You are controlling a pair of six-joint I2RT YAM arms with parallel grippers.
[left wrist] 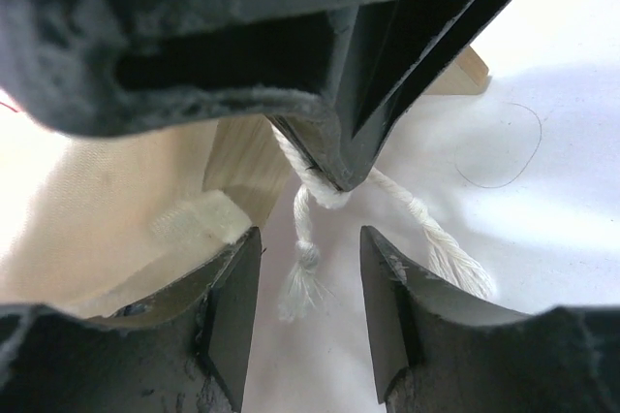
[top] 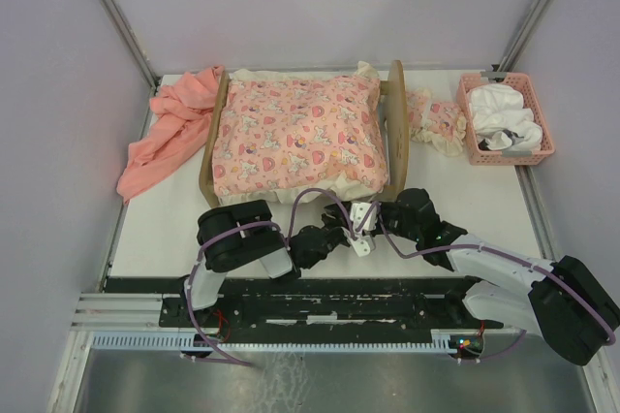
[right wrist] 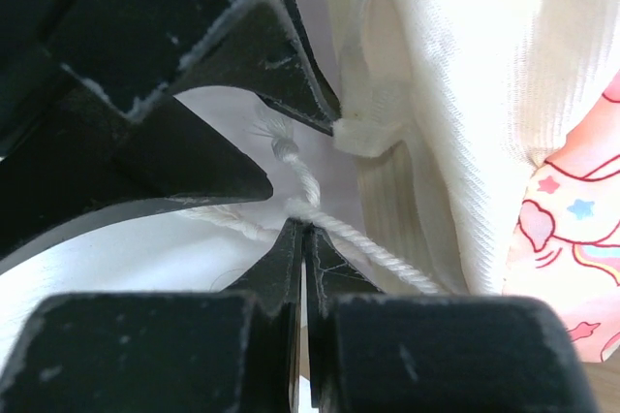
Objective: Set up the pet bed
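Right jaws: closed, pinching a white twisted cord [left wrist: 441, 248] at the near edge of the pet bed [top: 395, 117]. Left jaws: apart, set either side of the cord's knotted, frayed end; whether they touch it cannot be told. Left arm [top: 237, 238] and right arm [top: 504, 272]: both folded low over the counter [top: 155, 229], wrists turned inward and meeting nose to nose. Just beside the jaws: a light-wood frame corner and ribbed cream fabric. Pet bed: mid-counter, curved wooden end boards, filled by a plump pink printed cushion [top: 300, 137]. Against the right end board: a small matching pillow [top: 431, 120]. Left edge: a crumpled salmon cloth [top: 170, 132], trailing off the counter. Far right corner: a pink lattice basket [top: 509, 156] holding white cloth [top: 504, 117]. White counter shows between the bed and the arm bases.
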